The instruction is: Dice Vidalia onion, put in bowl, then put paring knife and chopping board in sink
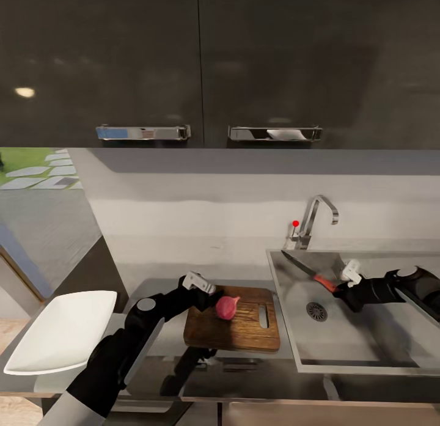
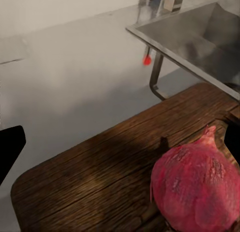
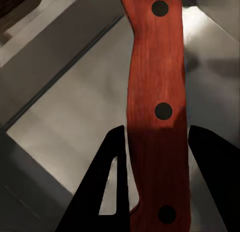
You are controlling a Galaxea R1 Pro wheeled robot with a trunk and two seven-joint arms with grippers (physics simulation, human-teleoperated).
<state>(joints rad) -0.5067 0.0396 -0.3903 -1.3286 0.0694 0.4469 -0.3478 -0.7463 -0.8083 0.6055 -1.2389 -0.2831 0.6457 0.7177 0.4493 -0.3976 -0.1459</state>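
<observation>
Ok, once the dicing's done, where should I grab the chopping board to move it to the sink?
Probably grip the chopping board at its slot-handle end, which faces the sink. Come from the sink side with the fingers over that short edge; the onion sits toward the other end.

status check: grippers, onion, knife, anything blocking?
Left gripper at the onion on the chopping board, grip unclear. Right gripper shut on the paring knife over the sink. Nothing in the way.
</observation>
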